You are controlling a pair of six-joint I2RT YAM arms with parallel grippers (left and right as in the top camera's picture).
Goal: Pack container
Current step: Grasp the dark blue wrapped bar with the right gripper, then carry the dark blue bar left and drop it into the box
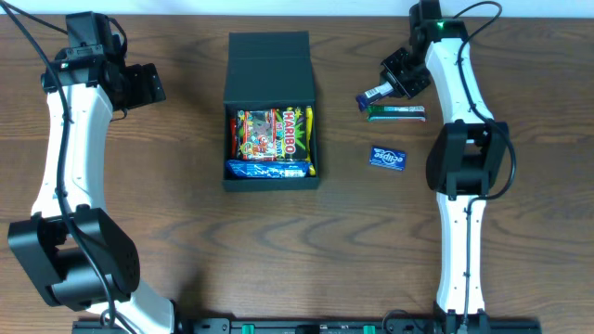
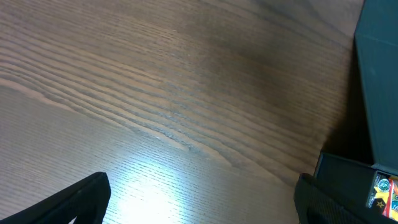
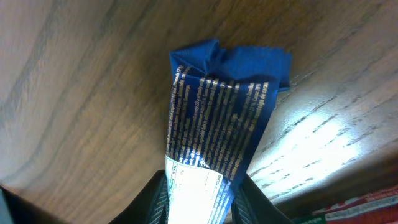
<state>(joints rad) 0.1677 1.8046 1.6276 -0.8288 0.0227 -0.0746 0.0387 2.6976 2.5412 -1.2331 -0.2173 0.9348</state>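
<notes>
Presently: blue bar in hand, box next

Judging by the layout, this is the pick-and-carry step for one more snack. The right tool (image 1: 381, 92) is clamped on one end of a blue bar (image 3: 214, 118), with the crimped far end sticking out over the bench (image 1: 186, 232). The box (image 1: 271, 183) sits mid-bench, well to that tool's side, with its lid folded back. It already holds Haribo packets (image 1: 274, 132) and a blue packet (image 1: 267, 170) along the near wall.

A green packet (image 1: 397, 111) and a blue pouch (image 1: 388, 158) lie loose by the right arm, so packing looks partly done.

The left tool (image 1: 158, 85) is spread apart and empty, off to the box's other side.

The next move probably calls for carrying the bar over the box rim and releasing it onto the packets.
</notes>
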